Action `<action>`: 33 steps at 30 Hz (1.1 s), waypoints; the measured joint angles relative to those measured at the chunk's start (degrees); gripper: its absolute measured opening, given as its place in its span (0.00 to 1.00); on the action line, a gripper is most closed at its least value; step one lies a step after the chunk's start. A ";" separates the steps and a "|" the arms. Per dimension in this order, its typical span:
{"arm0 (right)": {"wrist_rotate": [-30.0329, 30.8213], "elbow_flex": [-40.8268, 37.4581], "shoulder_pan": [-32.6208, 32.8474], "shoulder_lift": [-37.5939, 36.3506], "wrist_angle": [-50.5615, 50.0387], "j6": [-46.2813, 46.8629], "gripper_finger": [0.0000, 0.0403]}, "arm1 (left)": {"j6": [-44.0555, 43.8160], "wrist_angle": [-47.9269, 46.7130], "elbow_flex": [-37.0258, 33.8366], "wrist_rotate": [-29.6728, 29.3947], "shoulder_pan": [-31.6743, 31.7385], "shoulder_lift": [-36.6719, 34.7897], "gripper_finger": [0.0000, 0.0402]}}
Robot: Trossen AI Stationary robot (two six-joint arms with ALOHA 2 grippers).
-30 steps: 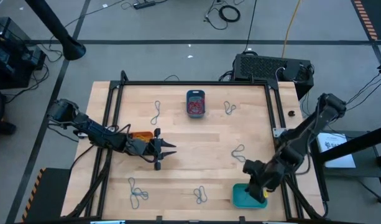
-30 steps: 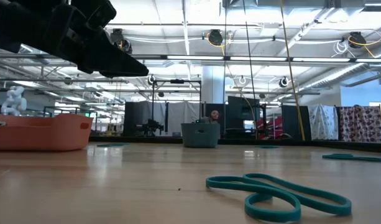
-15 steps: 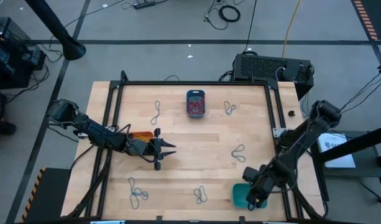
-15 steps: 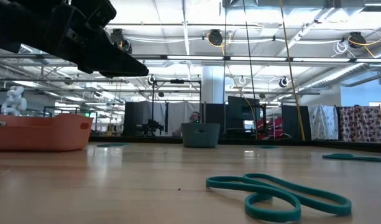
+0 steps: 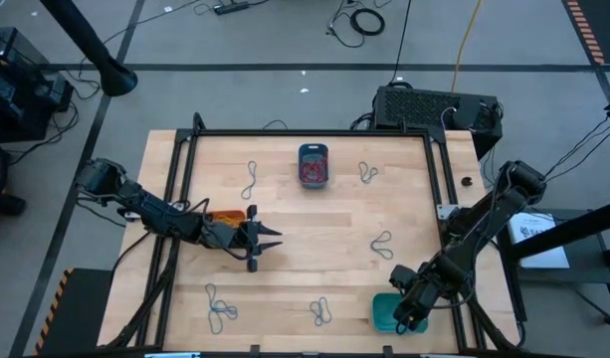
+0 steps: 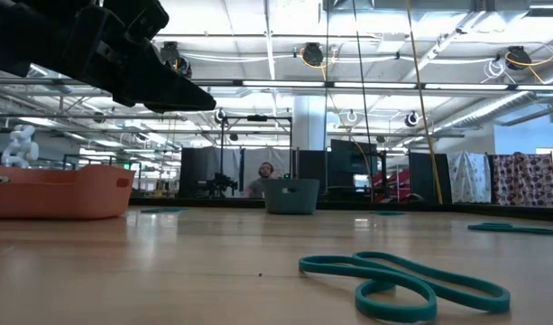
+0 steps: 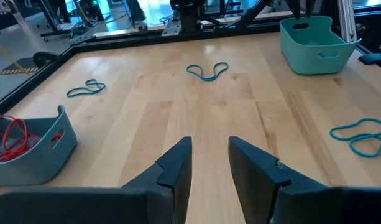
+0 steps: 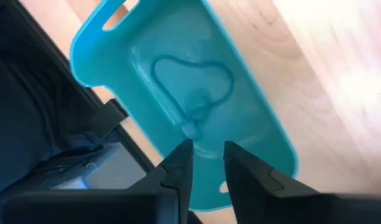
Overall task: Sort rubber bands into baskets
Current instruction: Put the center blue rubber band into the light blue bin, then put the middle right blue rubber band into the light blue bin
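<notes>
My left gripper (image 5: 272, 239) hangs open and empty above the table's left middle, just right of the orange basket (image 5: 223, 216). Its fingers show apart in the left wrist view (image 7: 209, 163). My right gripper (image 5: 403, 320) is open above the turquoise basket (image 5: 385, 310) at the near right. One teal rubber band (image 8: 190, 87) lies on the floor of that basket (image 8: 252, 124). The dark teal-blue basket (image 5: 313, 165) at the far middle holds red rubber bands (image 7: 10, 137). Several teal bands lie loose on the table, one of them right of centre (image 5: 382, 244).
Other loose bands lie at the far left (image 5: 251, 179), far right (image 5: 367, 173), near left (image 5: 220, 306) and near middle (image 5: 321, 311). A black frame rail (image 5: 314, 132) borders the table. A black box (image 5: 434, 107) stands beyond the far right corner.
My right gripper has moved lower over the turquoise basket, turning, and has begun to open.
</notes>
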 joint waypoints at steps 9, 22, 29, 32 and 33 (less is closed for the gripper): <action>-0.58 0.00 -1.47 -0.77 7.76 -0.79 0.31 | -0.01 -0.02 0.00 0.00 0.00 -0.01 0.28; 12.00 0.00 -10.66 -0.74 16.62 -23.98 0.32 | 0.10 -0.20 0.00 0.00 0.00 -0.01 0.28; 17.21 0.00 -19.61 -0.72 1.16 -28.76 0.32 | 0.12 -0.20 0.00 -0.02 0.00 -0.01 0.28; 19.82 -0.35 -23.20 -0.70 -4.09 -28.74 0.32 | 0.14 -0.24 0.00 0.00 0.00 -0.01 0.28; 19.89 -0.88 -24.23 -0.70 -4.38 -28.74 0.32 | 0.14 -0.22 0.00 0.00 0.00 0.01 0.28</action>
